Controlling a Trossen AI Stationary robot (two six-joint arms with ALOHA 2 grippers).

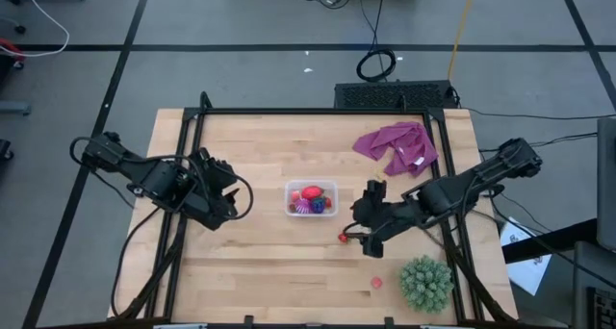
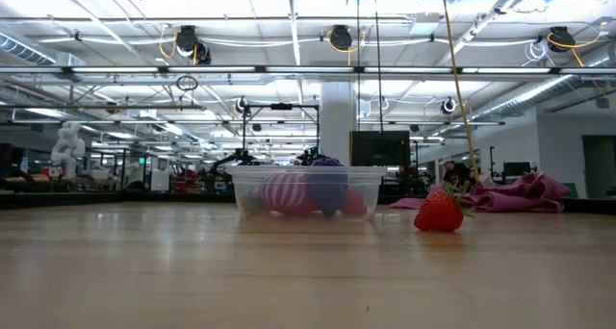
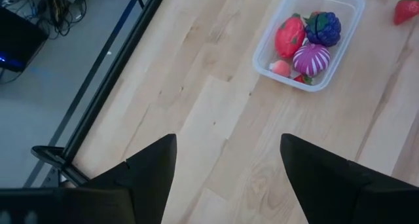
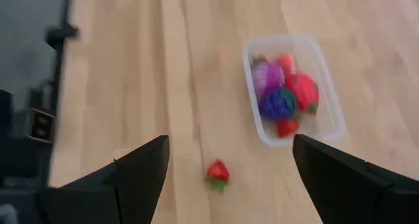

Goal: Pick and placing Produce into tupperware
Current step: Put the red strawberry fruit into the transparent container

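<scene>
Strawberry (image 4: 217, 172) sits alone on the tabletop (image 1: 260, 262) near the tupperware (image 1: 311, 197), so I should bring my right tool (image 1: 364, 235), its fingers wide apart and holding nothing, straight down around it, squeeze softly, then lift it into the box.

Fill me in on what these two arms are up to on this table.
They are packing toy produce into the tupperware at mid-table, which already holds several pieces. The right gripper hangs open above a loose strawberry lying beside the box, apparently about to pick it. Another small red piece lies nearer the table's front edge, by a green spiky ball. The left gripper waits open and empty to the box's left. A purple cloth lies at the back.
</scene>
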